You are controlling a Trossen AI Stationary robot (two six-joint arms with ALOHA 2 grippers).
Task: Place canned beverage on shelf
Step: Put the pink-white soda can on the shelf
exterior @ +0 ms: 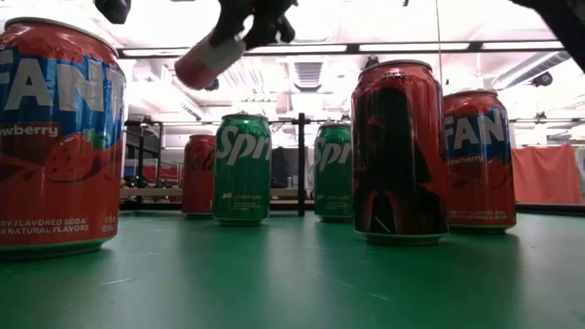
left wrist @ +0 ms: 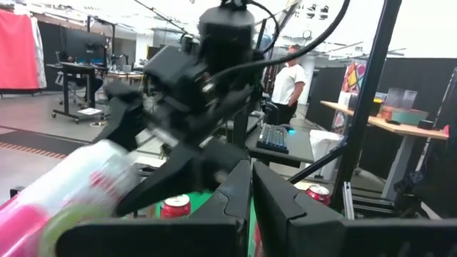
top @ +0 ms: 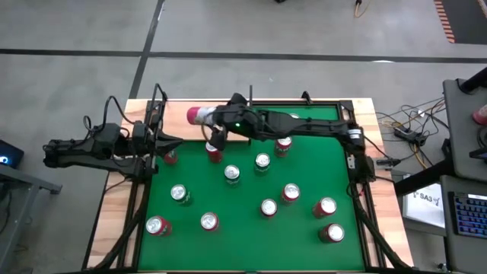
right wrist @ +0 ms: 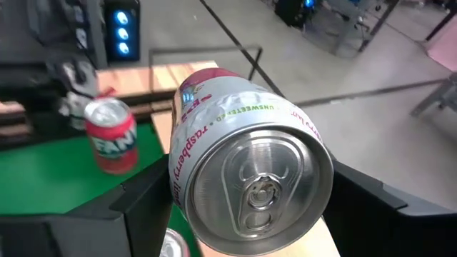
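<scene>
A pink-and-white beverage can (top: 198,116) hangs in the air over the table's far left corner, with my right gripper (top: 214,119) shut on it. In the right wrist view the can's silver top (right wrist: 258,187) faces the camera. Below and beyond it lies the pale wood shelf (right wrist: 153,77) with thin black rods. In the low view the can (exterior: 208,58) slants down from the gripper. My left gripper (top: 164,143) waits shut at the table's left edge, holding nothing; its fingers (left wrist: 275,207) point at the right arm. My right gripper pinches the can's side wall (right wrist: 187,160) between its two fingers, one on each side, near the top end. The fingers come from the table's right, slanting a little down, and lie along the can. The can is lifted clear, its bottom end lower and pointing left.
Several cans stand upright on the green felt (top: 304,236): Fanta (exterior: 55,137), Sprite (exterior: 242,169), a dark red can (exterior: 398,151) and others. One red can (top: 170,157) stands close by my left gripper. A black frame (top: 304,103) runs along the far edge.
</scene>
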